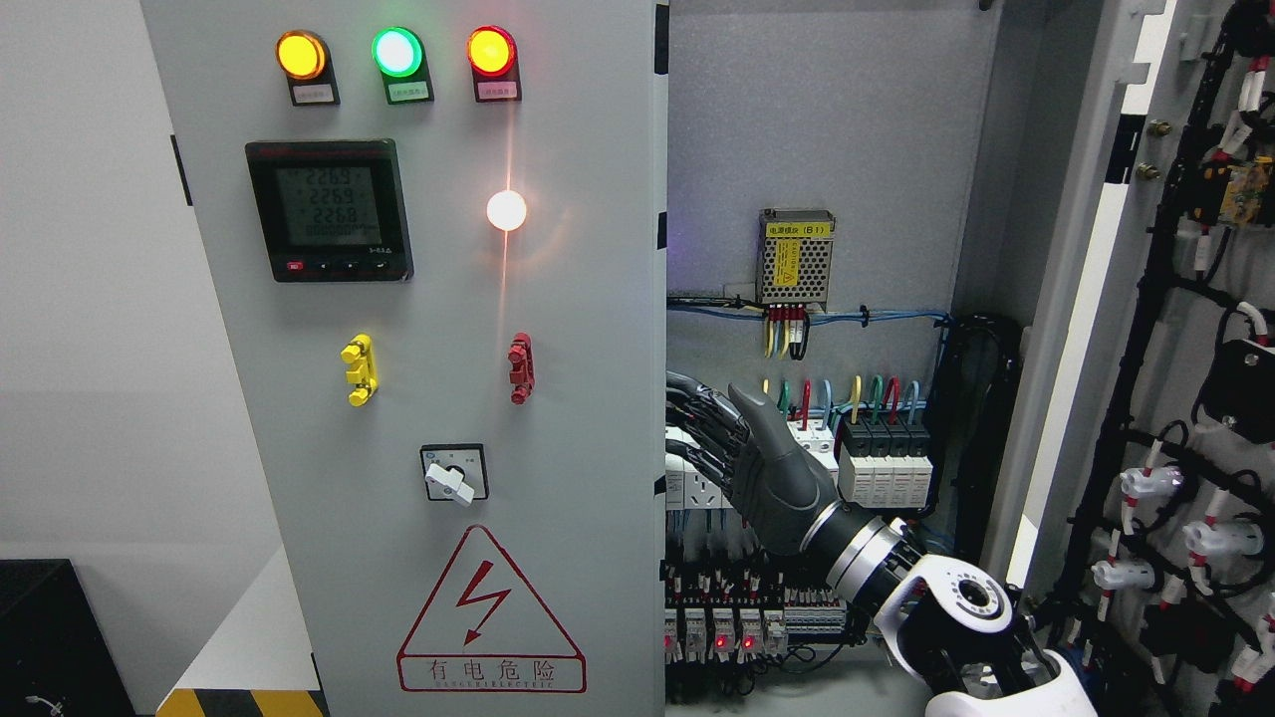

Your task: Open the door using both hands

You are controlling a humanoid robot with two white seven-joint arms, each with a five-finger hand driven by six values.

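Hidden behind the inner edge of the left door: the fingertips of the right hand, so contact with that edge not clearly readable; fingers extended toward the edge, slightly bent, apart from the raised thumb, nothing visibly clasped. Forearm entering from the lower right corner, cut off by the bottom edge. Left arm nowhere in sight.

Left door closed or nearly so, facing the camera, carrying three lit indicator lamps near its top, a digital meter below them, a yellow handle and a red handle lower down, a rotary switch and a red warning triangle under those. Right door swung wide open beyond the hand, wiring on its inner face, partly cropped by the frame edge. Cabinet interior exposed between the two doors; breakers just right of the hand, lower terminal rows partly masked by the wrist; small labels too fine to read.
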